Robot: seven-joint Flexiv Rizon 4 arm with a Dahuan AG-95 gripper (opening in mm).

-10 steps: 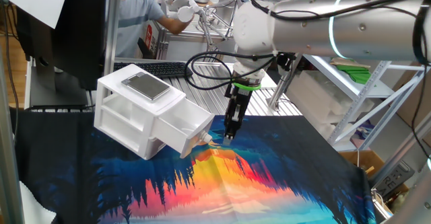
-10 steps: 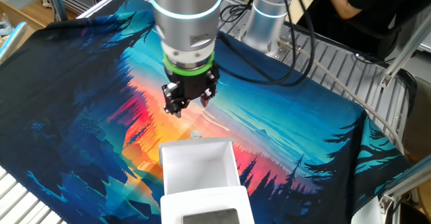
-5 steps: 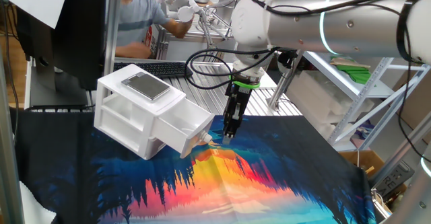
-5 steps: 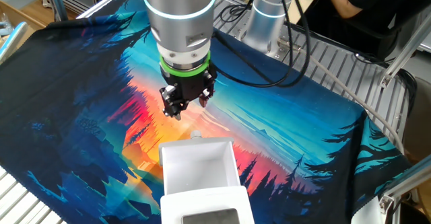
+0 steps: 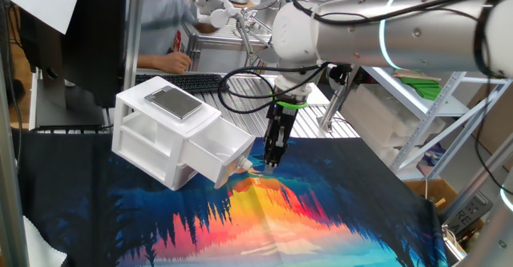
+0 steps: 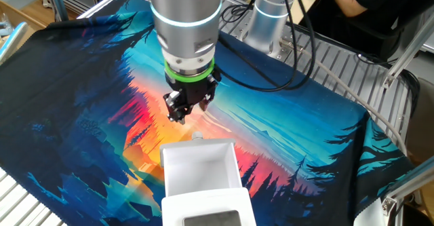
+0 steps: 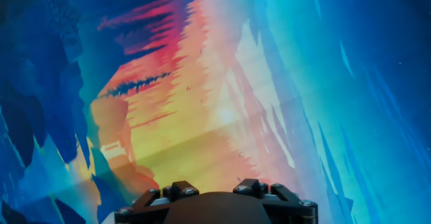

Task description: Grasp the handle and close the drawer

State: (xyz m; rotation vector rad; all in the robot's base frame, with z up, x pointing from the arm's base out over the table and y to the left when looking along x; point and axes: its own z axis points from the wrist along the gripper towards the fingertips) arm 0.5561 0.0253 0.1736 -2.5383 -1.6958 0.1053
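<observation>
The white two-drawer cabinet [image 5: 164, 127] stands tilted on the patterned cloth. Its drawer [image 5: 216, 156] is pulled out, and the open tray also shows in the other fixed view [image 6: 201, 166]. The handle, a small round white knob [image 5: 241, 164], sticks out of the drawer front toward my gripper and shows in the other fixed view too [image 6: 197, 136]. My gripper [image 5: 270, 163] points down just above the cloth, a short way in front of the knob and not touching it. In the other fixed view the gripper [image 6: 187, 112] is open and empty. The hand view shows only cloth.
A colourful cloth [image 6: 285, 131] covers the table. A flat grey block [image 5: 174, 103] lies on the cabinet top. A keyboard [image 5: 196, 81] and a person sit behind the table. A metal rack [image 5: 449, 99] stands at the right. Cables hang from the arm [image 6: 285, 43].
My gripper has shifted slightly toward the drawer front and a little lower. The drawer has not moved.
</observation>
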